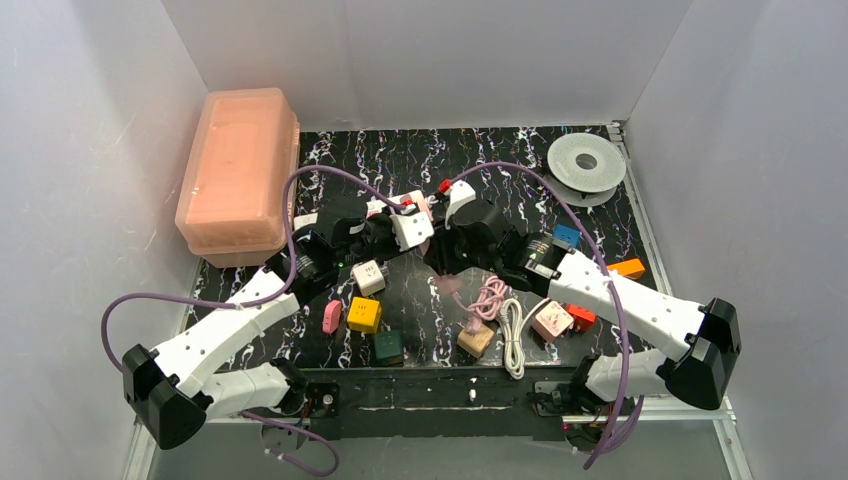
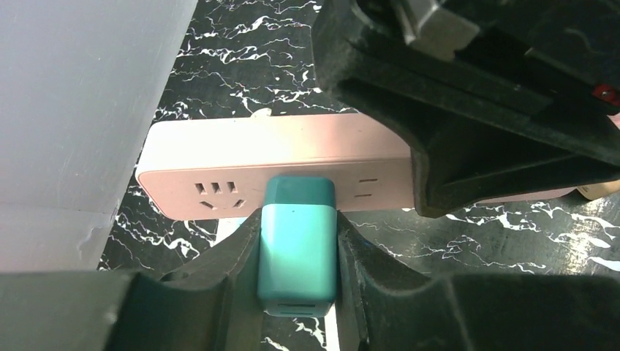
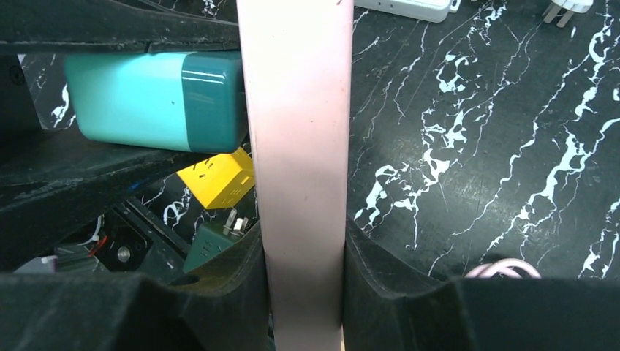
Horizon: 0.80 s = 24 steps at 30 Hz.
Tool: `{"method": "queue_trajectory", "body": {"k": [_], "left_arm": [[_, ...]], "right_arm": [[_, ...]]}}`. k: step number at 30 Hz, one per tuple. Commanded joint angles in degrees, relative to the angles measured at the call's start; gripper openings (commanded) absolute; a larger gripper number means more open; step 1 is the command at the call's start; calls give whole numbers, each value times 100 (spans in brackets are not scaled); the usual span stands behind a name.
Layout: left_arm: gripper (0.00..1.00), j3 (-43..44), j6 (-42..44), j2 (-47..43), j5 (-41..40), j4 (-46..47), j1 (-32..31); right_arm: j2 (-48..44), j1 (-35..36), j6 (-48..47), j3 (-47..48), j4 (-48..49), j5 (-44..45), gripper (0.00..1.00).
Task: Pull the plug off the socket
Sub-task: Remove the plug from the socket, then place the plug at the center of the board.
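Observation:
The socket [image 2: 292, 150] is a pale pink power strip, held off the table between the two arms. A teal plug [image 2: 297, 248] is seated in one of its outlets. My left gripper [image 2: 297, 227] is shut on the plug, with a finger pressed on each side. In the right wrist view the socket [image 3: 296, 131] runs upright and the plug [image 3: 146, 99] sticks out to its left. My right gripper [image 3: 303, 241] is shut on the socket's narrow body. From above, the left gripper [image 1: 410, 225] and right gripper [image 1: 447, 213] meet at mid-table and hide both things.
A pink lidded box [image 1: 238, 180] stands at the back left and a grey spool [image 1: 585, 165] at the back right. Loose adapters lie in front: a yellow cube [image 1: 364, 314], a dark green one [image 1: 388, 346], an orange block [image 1: 627, 268]. A coiled white cable [image 1: 513, 340] lies near the front edge.

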Motion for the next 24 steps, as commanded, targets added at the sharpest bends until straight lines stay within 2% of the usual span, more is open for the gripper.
{"method": "queue_trajectory", "body": {"k": [1,10,15,24], "left_arm": [[0,207,93,-355,118,-100,4],[0,151,149,-452,138,-105,9],[0,41,27,-464,146,-142,6],[0,637,-300,703,-99,-1258,-31]], "right_arm": [[-67,-579,43,-333,-402,1031,1],[234,-765,-79,-357,-658,1397,1],[356,-1327,-78,-431,-474,1092,1],[1304,-2081,46,-235,-334,789,1]]}}
